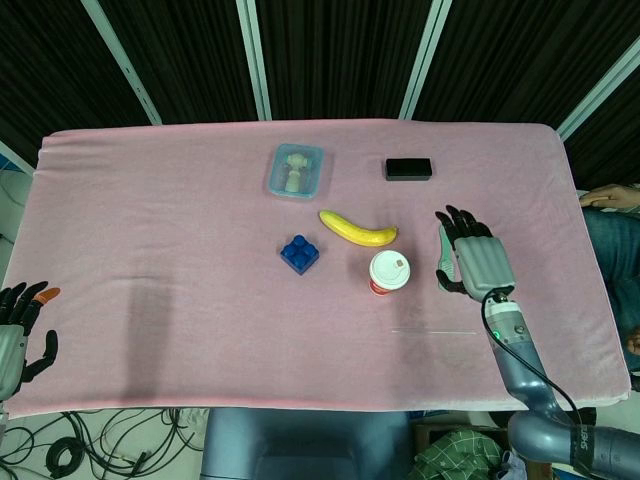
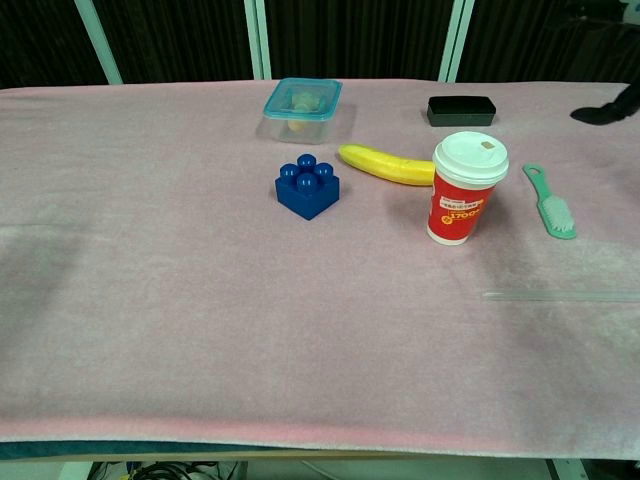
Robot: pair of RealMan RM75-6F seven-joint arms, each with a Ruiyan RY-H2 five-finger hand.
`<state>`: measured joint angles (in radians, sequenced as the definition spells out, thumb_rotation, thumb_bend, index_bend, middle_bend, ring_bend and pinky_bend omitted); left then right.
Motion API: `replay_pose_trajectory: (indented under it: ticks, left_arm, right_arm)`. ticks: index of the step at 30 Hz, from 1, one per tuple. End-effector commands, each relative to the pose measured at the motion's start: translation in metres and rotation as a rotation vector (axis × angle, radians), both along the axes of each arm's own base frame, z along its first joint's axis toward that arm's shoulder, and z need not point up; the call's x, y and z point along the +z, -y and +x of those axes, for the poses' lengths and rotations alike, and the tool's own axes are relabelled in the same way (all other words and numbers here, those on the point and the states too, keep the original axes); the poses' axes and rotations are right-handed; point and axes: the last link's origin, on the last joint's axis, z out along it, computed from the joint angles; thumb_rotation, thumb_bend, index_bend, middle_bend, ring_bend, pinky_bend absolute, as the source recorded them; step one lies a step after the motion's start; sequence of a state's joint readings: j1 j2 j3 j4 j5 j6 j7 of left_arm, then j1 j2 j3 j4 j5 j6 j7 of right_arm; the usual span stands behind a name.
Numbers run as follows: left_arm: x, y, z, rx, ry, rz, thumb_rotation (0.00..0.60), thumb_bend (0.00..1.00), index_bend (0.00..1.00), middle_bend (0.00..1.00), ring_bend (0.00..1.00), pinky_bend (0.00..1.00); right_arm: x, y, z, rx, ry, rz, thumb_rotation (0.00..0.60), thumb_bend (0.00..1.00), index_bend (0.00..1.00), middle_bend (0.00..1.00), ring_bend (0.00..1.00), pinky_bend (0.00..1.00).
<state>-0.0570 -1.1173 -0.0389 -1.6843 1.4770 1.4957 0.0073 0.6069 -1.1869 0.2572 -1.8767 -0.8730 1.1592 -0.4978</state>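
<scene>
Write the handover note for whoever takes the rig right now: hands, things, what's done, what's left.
Right hand: holds nothing, fingers spread, hovering over the green brush, right of the paper cup.
Left hand: holds nothing, fingers apart, off the table's front left corner.
On the pink cloth: banana beside the cup, blue block, lidded container, black box.
Done: nothing is held or visibly displaced.
Left: any grasp; the brush is nearest the right hand.
</scene>
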Motion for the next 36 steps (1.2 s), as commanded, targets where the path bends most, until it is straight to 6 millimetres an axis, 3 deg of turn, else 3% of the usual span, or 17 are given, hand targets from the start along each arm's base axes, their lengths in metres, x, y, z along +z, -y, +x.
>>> replay_pose_trajectory:
  ticks: [1,8,13,23,36]
  left_arm:
    - [0.0,0.0,0.0,0.001,-0.001,-0.001,0.6,0.58,0.19,0.11,0.02,0.0]
    - [-0.002,0.0,0.0,0.004,-0.004,-0.006,0.6,0.58,0.19,0.11,0.02,0.0]
    - [-0.001,0.0,0.0,0.005,0.001,-0.004,0.6,0.58,0.19,0.11,0.02,0.0]
    - [0.0,0.0,-0.001,0.01,0.005,-0.006,0.6,0.58,0.19,0.11,0.02,0.0]
    - [0.0,-0.001,-0.001,0.013,0.003,-0.009,0.6,0.58,0.19,0.11,0.02,0.0]
  right_arm:
    - [0.005,-0.026,-0.013,-0.05,-0.017,0.018,0.6,0.24,0.06,0.0,0.0,0.16]
    - [-0.015,-0.074,-0.021,-0.064,0.005,0.063,0.6,0.24,0.15,0.0,0.0,0.16]
    - [-0.043,-0.089,-0.02,-0.102,0.101,0.086,0.6,0.24,0.22,0.0,0.0,0.16]
    - [-0.099,-0.087,-0.017,-0.125,0.157,0.118,0.6,0.24,0.32,0.0,0.0,0.16]
    - [-0.129,-0.081,-0.028,-0.174,0.141,0.092,0.6,0.25,0.42,0.0,0.0,0.16]
